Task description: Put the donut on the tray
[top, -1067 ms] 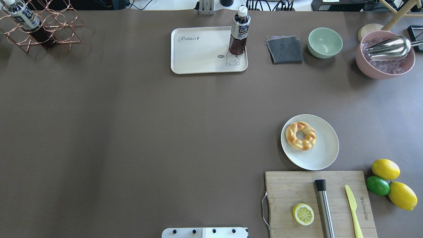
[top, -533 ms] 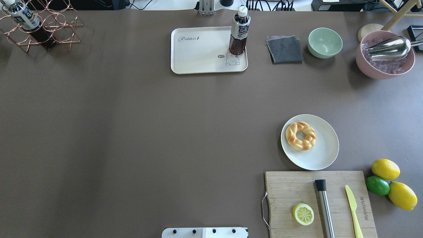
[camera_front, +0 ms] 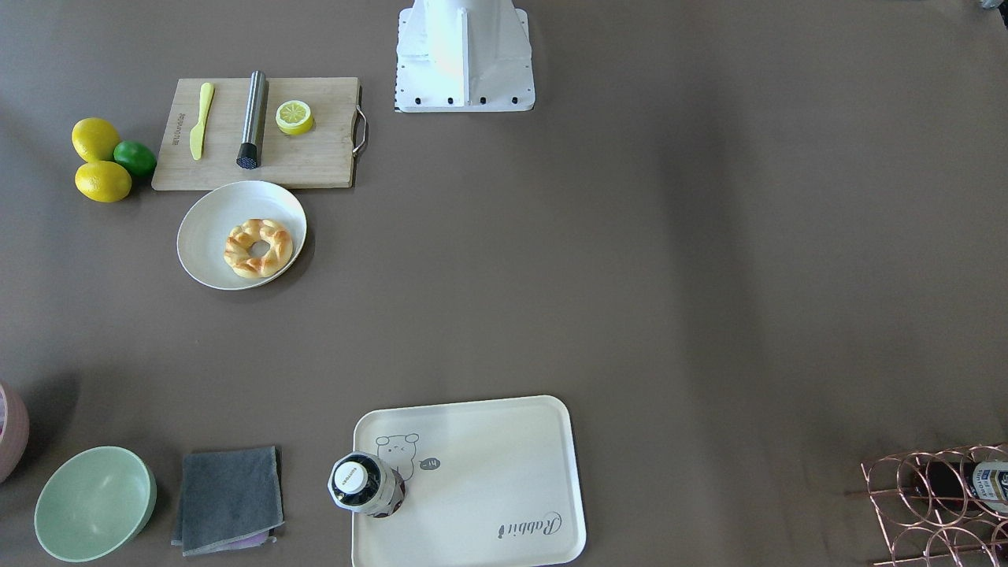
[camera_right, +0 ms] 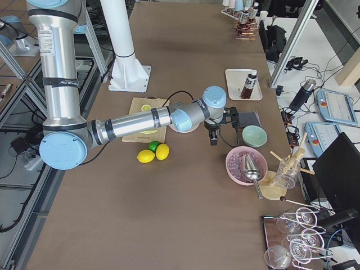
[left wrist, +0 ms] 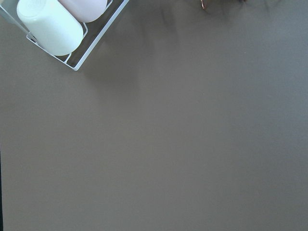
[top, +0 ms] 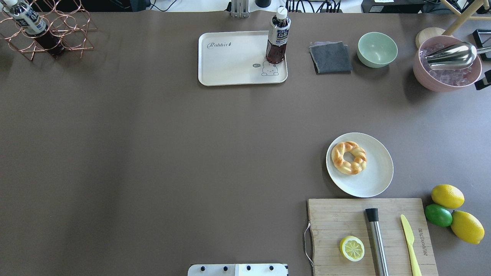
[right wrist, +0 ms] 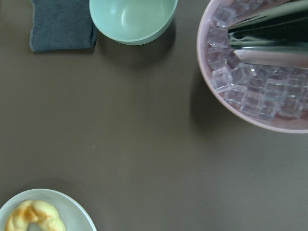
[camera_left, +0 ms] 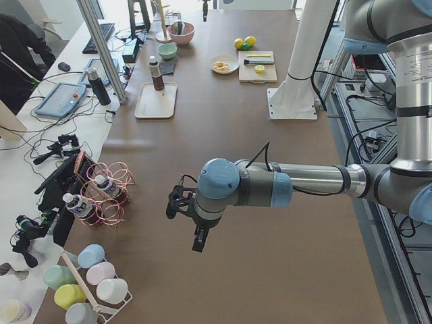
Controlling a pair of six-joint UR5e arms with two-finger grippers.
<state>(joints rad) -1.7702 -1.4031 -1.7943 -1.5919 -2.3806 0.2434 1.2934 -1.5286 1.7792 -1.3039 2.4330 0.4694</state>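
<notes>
The golden-brown braided donut (top: 348,157) lies on the left part of a round white plate (top: 378,176). It also shows in the front view (camera_front: 258,248) and at the bottom left of the right wrist view (right wrist: 33,219). The cream tray (top: 234,61) with the bear drawing lies at the table's far side, a dark drink bottle (top: 277,36) upright on its corner. My right gripper (camera_right: 214,139) hangs above the table between plate and bowls; only a dark sliver shows overhead (top: 483,80). My left gripper (camera_left: 198,243) hovers over bare table far to the left. I cannot tell either's state.
A wooden cutting board (top: 341,218) with a lemon half (top: 352,248), muddler and yellow knife lies near the plate. A green bowl (top: 377,49), grey cloth (top: 330,57) and pink ice bowl (top: 445,78) stand at the back right. A copper bottle rack (top: 50,30) stands back left.
A dark part of my right gripper has come into the overhead view at the right edge beside the pink bowl. The donut, plate and tray have not moved.
</notes>
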